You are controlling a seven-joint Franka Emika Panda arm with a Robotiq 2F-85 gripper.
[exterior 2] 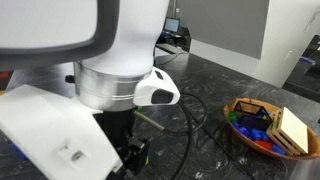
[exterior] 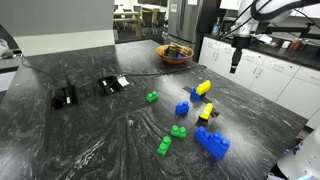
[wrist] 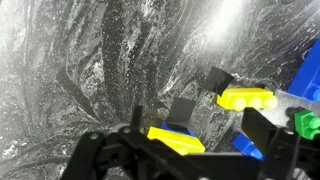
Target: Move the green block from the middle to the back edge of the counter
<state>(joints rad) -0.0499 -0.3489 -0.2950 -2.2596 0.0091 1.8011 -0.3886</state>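
Note:
The green block is a small bright-green brick lying alone near the middle of the dark veined counter. My gripper hangs high above the counter's far right side, well away from the block. In the wrist view the gripper is open and empty, with its fingers wide apart. Below it lie a yellow brick, a second yellow brick and a blue brick. A bit of green shows at the right edge; I cannot tell which brick it is.
Two other green bricks, blue bricks and yellow bricks lie right of the block. A bowl holds blocks. Black items with a cable lie to the left. The robot arm fills an exterior view.

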